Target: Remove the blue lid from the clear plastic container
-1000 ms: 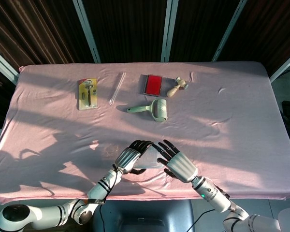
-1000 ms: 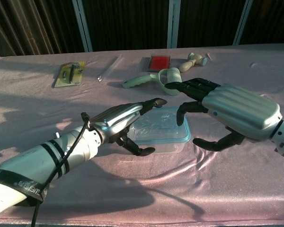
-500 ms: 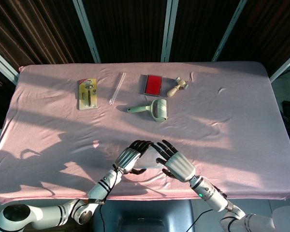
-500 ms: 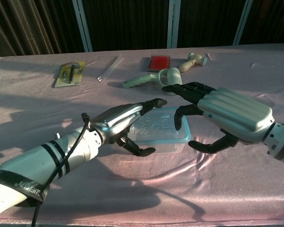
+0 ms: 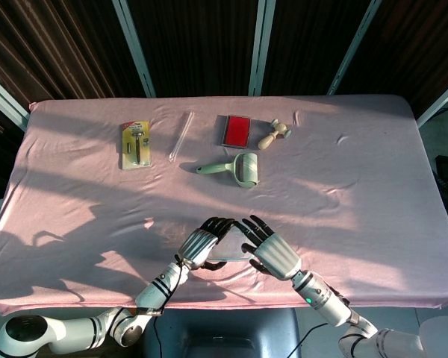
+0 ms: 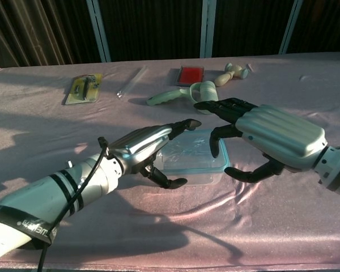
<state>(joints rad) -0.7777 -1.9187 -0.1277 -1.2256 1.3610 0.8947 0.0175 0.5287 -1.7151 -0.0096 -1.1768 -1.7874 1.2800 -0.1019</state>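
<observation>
1. The clear, shallow rectangular plastic container (image 6: 199,177) is sitting on the pink tablecloth (image 5: 358,201) at the table's near edge, well in front of the pale green lint roller (image 5: 234,168). Its translucent blue-rimmed lid (image 6: 191,153) is lying flat on top, apparently seated all round.

2. The silver left hand (image 6: 147,148) is reaching in from the container's left side, fingers stretched out over the lid's left edge and thumb curled low beside the left wall. It is grasping nothing; whether it is touching the plastic I cannot tell.

3. The silver right hand (image 6: 255,139) is hovering on the container's right side, its dark fingers arching down toward the lid's far right corner and its thumb hanging low by the right wall. It too is empty and spread wide.

4. The relation that matters: the container is lying between the two hands, its long axis running left to right from one hand toward the other. Each hand is therefore facing a short end.

5. Judging by the poses, the left hand is standing ready to brace the body, while the right, whose fingertips are nearest a lid corner, seems better placed to hook under the rim and peel upward.

6. The lid is not yet lifted.
</observation>
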